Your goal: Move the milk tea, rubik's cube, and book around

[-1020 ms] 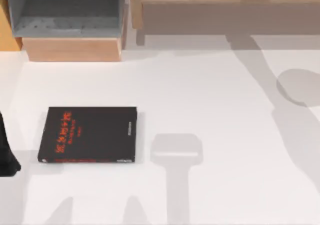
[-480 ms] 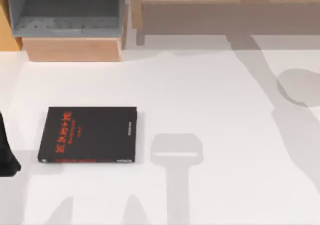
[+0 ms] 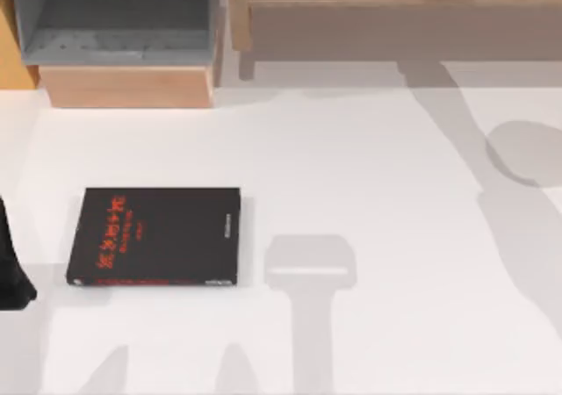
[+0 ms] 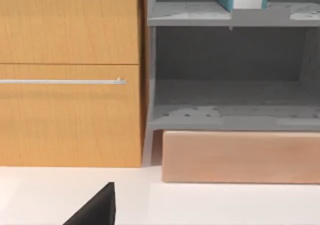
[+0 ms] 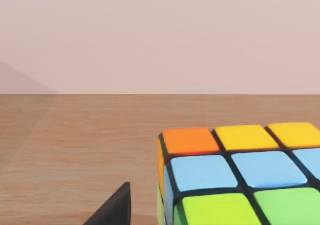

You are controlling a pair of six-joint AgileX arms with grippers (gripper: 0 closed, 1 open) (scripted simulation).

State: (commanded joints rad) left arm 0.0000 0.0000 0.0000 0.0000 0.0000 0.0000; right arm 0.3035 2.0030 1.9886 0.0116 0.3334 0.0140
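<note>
Nothing has shifted since earlier: book (image 3: 155, 236) flat at table (image 3: 378, 184) left, open white surface rightward; rubik's cube (image 5: 240, 172) on wooden shelf (image 5: 75, 145); grippers' state cannot be told.

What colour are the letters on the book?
Red, on the black cover of the book, best seen in the top view.

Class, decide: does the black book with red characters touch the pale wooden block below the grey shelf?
Apart. The top view shows bare white table between the black book and the wooden block.
</note>
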